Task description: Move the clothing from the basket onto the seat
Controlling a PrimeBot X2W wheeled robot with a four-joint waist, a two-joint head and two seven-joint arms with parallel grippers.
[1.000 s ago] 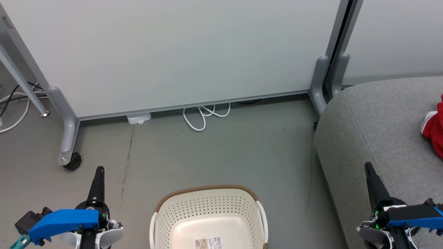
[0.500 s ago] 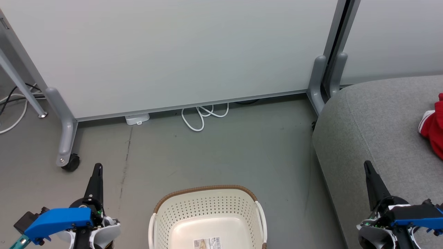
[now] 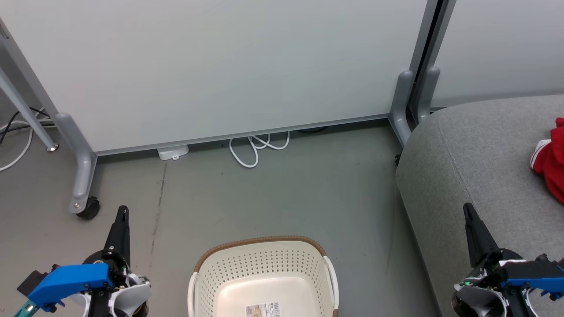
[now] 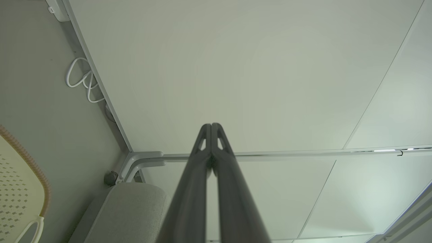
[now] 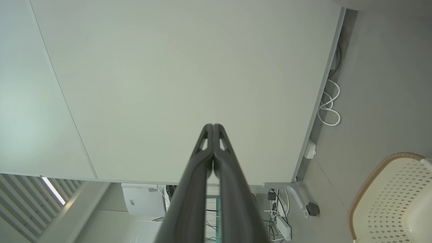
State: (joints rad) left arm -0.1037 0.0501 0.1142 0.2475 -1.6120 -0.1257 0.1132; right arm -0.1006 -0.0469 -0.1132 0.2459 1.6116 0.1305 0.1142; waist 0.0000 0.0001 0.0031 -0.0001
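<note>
- left gripper (image 3: 122, 213) pinched closed, basket (image 3: 264, 240) just to its right
- right gripper (image 3: 467, 212) closed too, over the seat (image 3: 476, 149) edge
- clothing (image 3: 551, 165) lies on the seat, off to its right

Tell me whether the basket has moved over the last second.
No. The basket keeps the same gap to the small white box beyond it. Both slid slightly left together in the head view, so the camera moved, not the basket.
</note>
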